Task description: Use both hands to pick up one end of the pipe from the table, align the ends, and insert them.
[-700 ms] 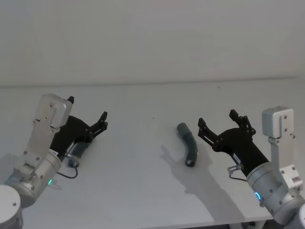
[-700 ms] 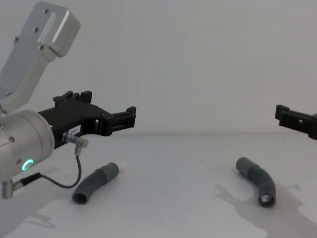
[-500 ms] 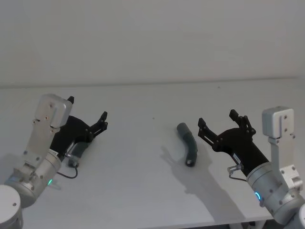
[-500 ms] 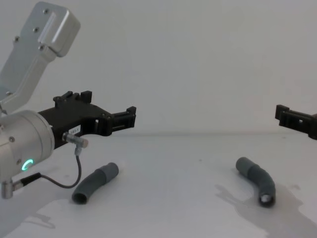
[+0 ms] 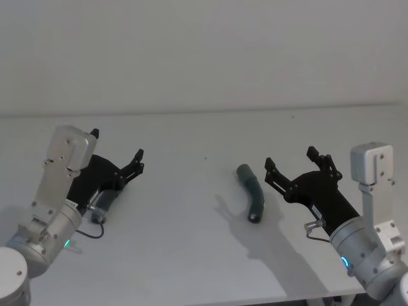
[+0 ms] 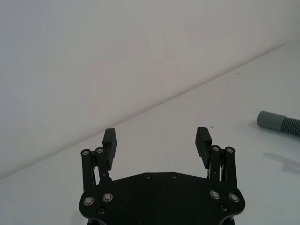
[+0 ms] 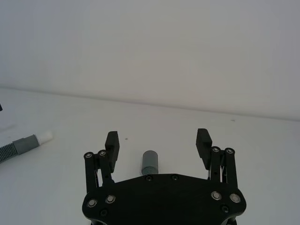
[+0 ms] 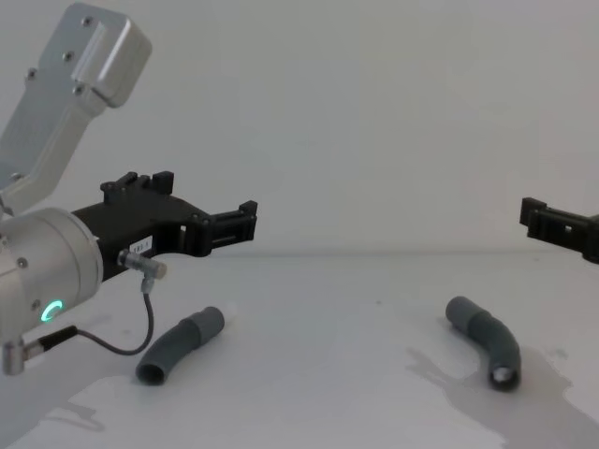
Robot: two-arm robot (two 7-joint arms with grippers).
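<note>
Two pipe pieces are laid on the white surface [image 5: 191, 217], well apart: the left piece [image 5: 105, 203] at 9 o'clock of the right piece [image 5: 252, 191]. The left gripper [image 5: 118, 145] is held above the left piece, fingers spread open and empty. The right gripper [image 5: 291, 157] is seen at 2 o'clock of the right piece, fingers also open.

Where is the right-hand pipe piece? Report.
The pipe piece lies on the table right of centre in the head view, just left of the open right gripper.
</note>
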